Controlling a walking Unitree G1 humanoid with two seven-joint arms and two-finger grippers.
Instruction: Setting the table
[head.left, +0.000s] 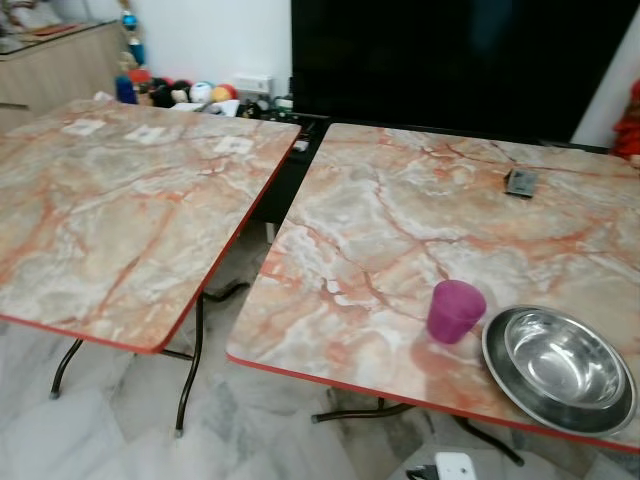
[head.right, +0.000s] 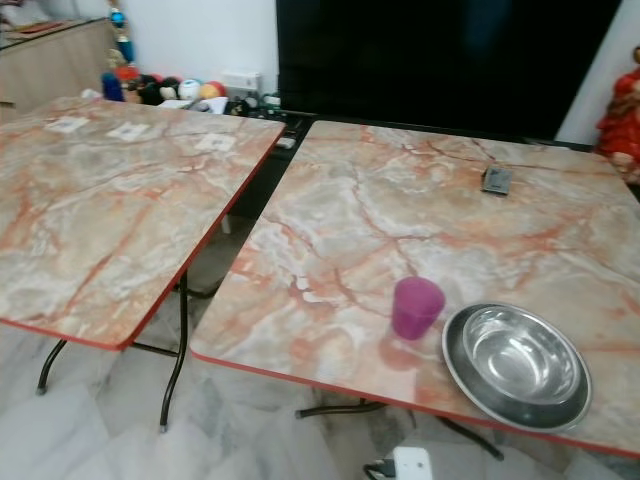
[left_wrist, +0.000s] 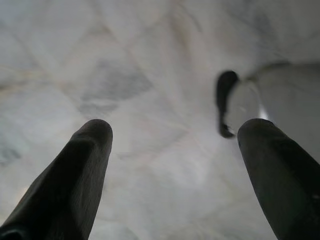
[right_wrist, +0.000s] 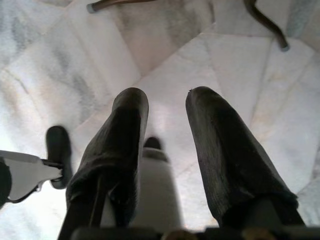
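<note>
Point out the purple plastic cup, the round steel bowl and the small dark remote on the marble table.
Purple plastic cup (head.left: 455, 310), left eye view, on its side wall.
Round steel bowl (head.left: 558, 366), left eye view, on its inner base.
Small dark remote (head.right: 497, 180), right eye view, on its top face.

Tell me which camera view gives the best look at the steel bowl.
The right eye view: the steel bowl sits whole on the right-hand table's near edge, beside the purple cup. The left eye view has it too, close to the frame's right edge. Both wrist views face the marble floor instead.

Glossy marble-look table; shiny steel bowl; matt plastic cup
</note>
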